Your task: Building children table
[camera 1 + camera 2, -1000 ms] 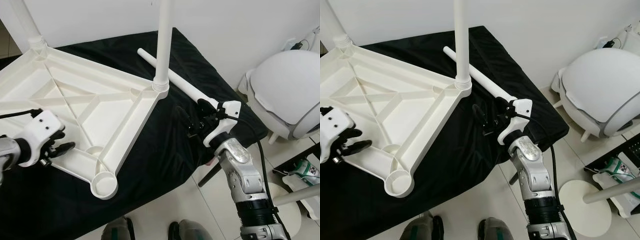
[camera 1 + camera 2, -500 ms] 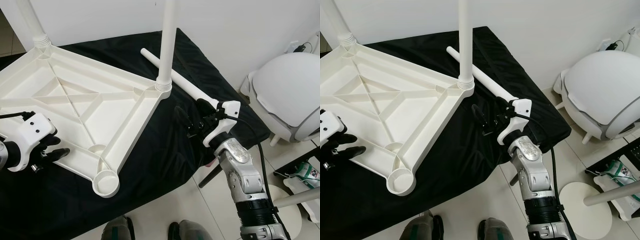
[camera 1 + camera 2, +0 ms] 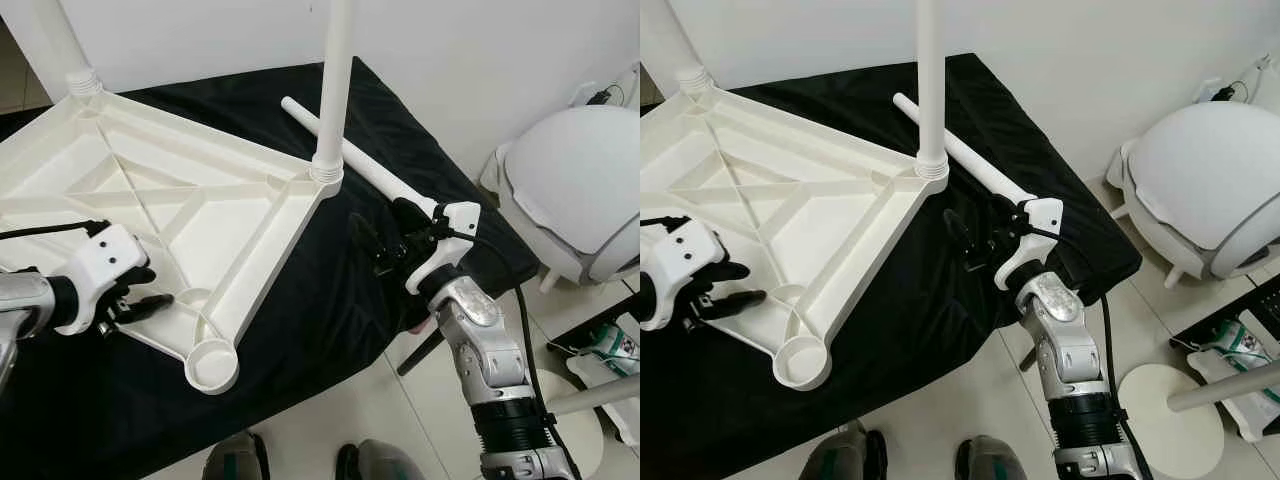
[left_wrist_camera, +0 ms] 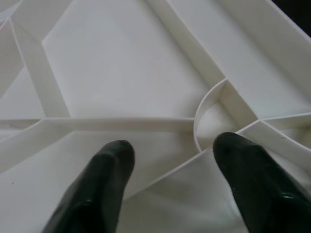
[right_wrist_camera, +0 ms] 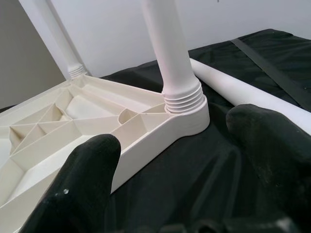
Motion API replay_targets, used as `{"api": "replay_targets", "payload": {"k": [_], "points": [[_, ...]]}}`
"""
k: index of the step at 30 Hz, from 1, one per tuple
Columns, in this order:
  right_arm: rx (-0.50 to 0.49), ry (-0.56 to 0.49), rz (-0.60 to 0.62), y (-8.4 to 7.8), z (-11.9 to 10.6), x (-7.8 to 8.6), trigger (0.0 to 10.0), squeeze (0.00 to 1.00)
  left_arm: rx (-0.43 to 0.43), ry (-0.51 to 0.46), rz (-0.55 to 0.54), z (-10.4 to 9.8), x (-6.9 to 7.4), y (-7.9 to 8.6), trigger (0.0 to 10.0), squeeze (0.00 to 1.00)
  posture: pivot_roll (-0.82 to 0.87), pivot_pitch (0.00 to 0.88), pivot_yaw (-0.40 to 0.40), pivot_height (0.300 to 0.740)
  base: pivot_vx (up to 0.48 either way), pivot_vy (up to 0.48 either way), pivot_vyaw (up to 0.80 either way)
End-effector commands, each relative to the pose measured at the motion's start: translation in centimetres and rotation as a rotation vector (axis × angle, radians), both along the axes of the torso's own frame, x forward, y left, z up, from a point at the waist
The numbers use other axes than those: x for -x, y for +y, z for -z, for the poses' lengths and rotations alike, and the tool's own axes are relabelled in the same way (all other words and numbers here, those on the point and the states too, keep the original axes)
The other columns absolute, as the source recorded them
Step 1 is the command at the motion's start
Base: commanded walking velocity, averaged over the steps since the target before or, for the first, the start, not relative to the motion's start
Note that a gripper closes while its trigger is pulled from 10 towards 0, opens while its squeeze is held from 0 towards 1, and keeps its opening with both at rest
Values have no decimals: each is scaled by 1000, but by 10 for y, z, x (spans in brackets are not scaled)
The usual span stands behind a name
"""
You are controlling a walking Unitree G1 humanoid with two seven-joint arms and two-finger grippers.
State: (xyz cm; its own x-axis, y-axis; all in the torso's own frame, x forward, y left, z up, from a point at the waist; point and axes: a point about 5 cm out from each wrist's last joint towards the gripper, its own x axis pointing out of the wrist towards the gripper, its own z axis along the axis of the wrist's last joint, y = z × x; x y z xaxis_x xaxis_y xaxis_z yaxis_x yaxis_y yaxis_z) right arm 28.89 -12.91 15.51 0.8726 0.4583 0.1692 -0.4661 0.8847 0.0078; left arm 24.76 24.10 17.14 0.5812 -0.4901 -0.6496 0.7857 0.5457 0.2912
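Upright legs (image 3: pixel 333 90) cut off at top edge; tabletop (image 3: pixel 60 170) runs past left edge.

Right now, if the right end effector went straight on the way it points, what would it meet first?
Most likely the corner of the upturned tabletop where the upright leg screws in. The right end effector is open and aimed there across bare black cloth; depth is uncertain.

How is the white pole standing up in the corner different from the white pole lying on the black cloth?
The standing leg is upright, screwed into the tabletop's corner socket. The loose leg lies flat on the black cloth, attached to nothing, beside the right gripper. Both are plain white tubes.
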Motion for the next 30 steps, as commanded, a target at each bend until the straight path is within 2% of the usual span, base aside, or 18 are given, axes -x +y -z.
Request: {"api": "replay_targets", "payload": {"k": [1,2,3,4,5,8,9,16,18,22,25,26,27,28,29,30], "points": [[9,5,4,-2,2,1,10000,0,-14,-36,31,-2,0,-8,10000,1000,-29,65,-1,740,0,0,0],[9,5,4,-1,3,1,10000,0,-30,-35,42,-1,0,-10,10000,1000,-25,65,-1,740,0,0,0],[9,6,4,-1,3,1,10000,0,-38,-30,46,1,0,-11,10000,804,-25,65,0,740,0,0,0],[9,6,4,-1,3,1,10000,0,-38,-30,46,1,0,-11,10000,804,-25,65,0,740,0,0,0],[8,6,3,-1,3,1,10000,0,-59,-27,55,5,0,-11,10000,0,-26,65,0,740,0,0,0],[8,5,2,-1,2,0,10000,0,-100,-19,65,12,-1,-12,10000,0,-26,66,0,740,0,0,0],[7,5,3,-1,2,0,10000,0,-152,-11,69,18,-3,-11,10000,0,-26,66,0,740,0,0,0],[8,6,4,-2,3,0,10000,0,-268,-11,63,29,-10,-3,10000,0,-28,66,1,740,0,0,0],[8,6,4,-2,3,0,10000,0,-268,-11,63,29,-10,-3,10000,0,-28,66,1,740,0,0,0],[7,5,7,-1,3,1,10000,0,-242,-34,-20,31,-23,-3,10000,0,-32,63,5,740,0,0,0],[7,5,9,-1,3,1,10000,0,-237,-47,-52,32,-28,-3,10000,0,-35,62,8,740,0,0,0],[7,5,10,-1,3,1,10000,0,-231,-62,-78,32,-32,-3,9569,0,-36,62,9,740,0,0,0],[7,5,10,-1,3,1,10000,0,-231,-62,-78,32,-32,-3,9569,0,-36,62,9,740,0,0,0],[8,5,11,-1,3,2,10000,0,-220,-70,-106,32,-35,-2,4549,0,-36,62,10,740,0,0,0],[8,6,12,-1,3,2,10000,0,-201,-78,-128,32,-39,-3,0,0,-35,64,9,740,0,0,0],[9,5,13,-1,3,1,10000,0,-186,-76,-135,33,-40,-4,0,0,-36,64,10,740,0,0,0]]}}
